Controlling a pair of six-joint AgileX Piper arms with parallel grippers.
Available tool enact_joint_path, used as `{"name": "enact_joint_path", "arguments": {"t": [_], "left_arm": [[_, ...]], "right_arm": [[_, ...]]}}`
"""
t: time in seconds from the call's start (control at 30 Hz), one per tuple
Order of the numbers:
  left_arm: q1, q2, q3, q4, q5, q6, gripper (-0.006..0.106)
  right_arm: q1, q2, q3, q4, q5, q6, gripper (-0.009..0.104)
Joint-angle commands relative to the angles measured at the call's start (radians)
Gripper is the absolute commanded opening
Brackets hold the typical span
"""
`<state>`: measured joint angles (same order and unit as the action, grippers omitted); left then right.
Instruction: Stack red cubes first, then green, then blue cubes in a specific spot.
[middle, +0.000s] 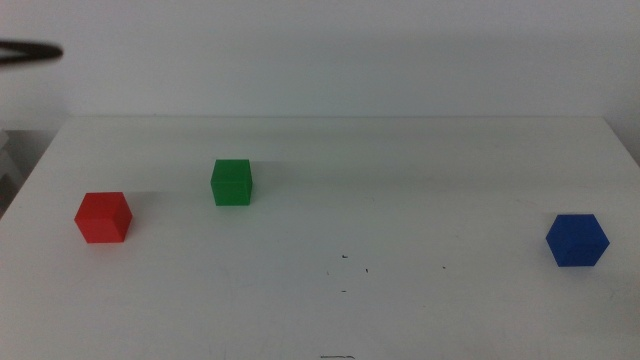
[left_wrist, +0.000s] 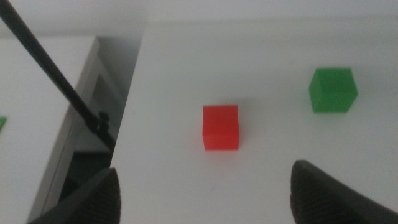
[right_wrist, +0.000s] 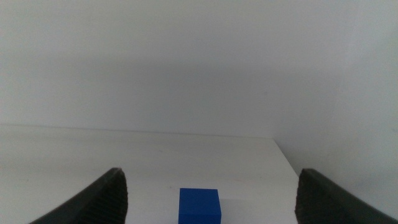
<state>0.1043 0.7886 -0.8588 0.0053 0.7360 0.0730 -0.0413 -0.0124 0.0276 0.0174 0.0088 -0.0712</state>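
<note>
With both grippers spread empty, the left gripper (left_wrist: 205, 193) is still high above the table, well clear of the red cube (middle: 103, 217), left of the green cube (middle: 231, 182).

Soft, even light flooded the white table (middle: 400, 160); shadows lay faint, trailing toward two o'clock from the green cube (middle: 231, 182); both wrist views looked hazy, their near jaws blurred.
</note>
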Motion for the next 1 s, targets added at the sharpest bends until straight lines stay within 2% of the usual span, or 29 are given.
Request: {"name": "enact_joint_path", "arguments": {"t": [0.0,0.4,0.97], "left_arm": [[-0.003,0.057,-0.092,0.008,0.019,-0.013,0.093],[-0.003,0.38,-0.399,0.02,0.3,0.026,0.093],[-0.004,0.667,-0.589,0.015,0.401,0.048,0.093]], "right_arm": [[-0.005,-0.015,-0.011,-0.011,-0.078,-0.01,0.071],[-0.005,-0.015,-0.011,-0.011,-0.078,-0.01,0.071],[-0.005,-0.015,-0.011,-0.011,-0.078,-0.01,0.071]]}}
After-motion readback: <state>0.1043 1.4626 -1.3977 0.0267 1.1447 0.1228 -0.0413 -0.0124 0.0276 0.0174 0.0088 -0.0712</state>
